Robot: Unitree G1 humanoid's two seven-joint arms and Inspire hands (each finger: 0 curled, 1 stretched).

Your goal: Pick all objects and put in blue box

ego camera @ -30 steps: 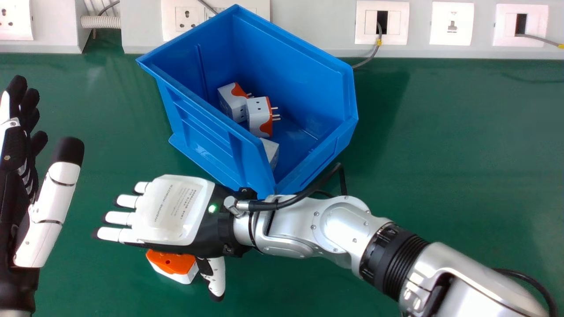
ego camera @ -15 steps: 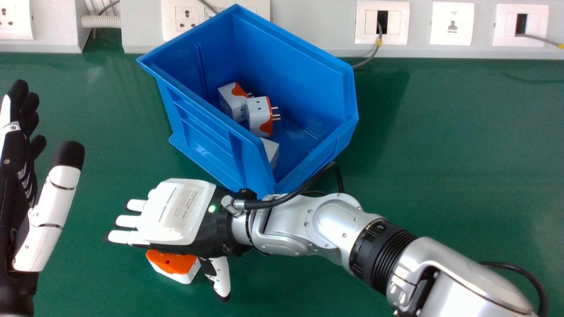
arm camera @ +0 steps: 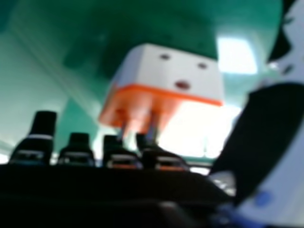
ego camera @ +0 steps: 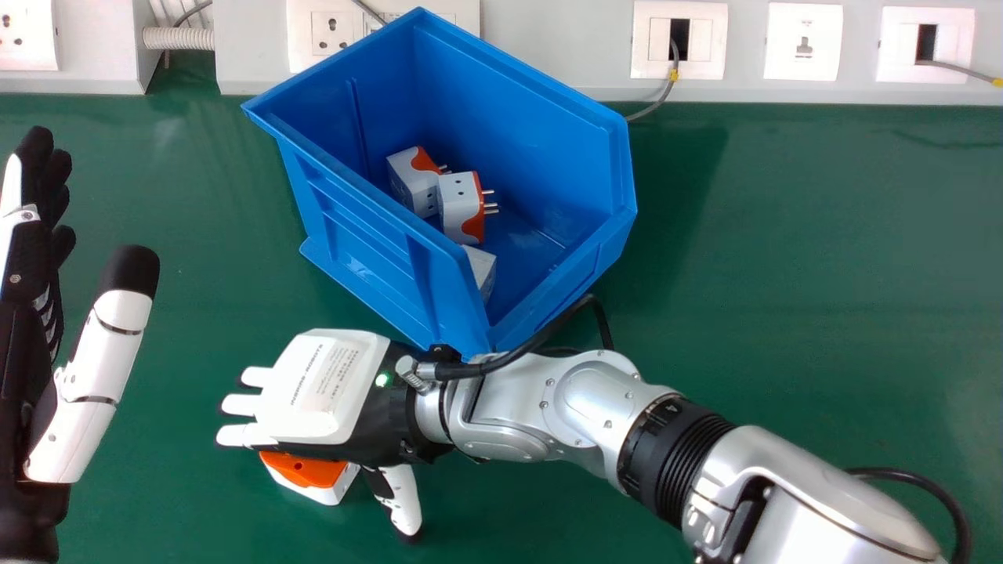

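Covering part of the orange-topped adapter [ego camera: 309, 473], the right hand [ego camera: 325, 388] has relaxed, unclenched fingers.

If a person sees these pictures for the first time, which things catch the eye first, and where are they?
Most striking is the open, bright blue plastic box on the green table, with white-and-orange plug adapters inside. Next, the robot's white-and-black right hand lies across the space before it, partly covering another white-and-orange adapter on the table.
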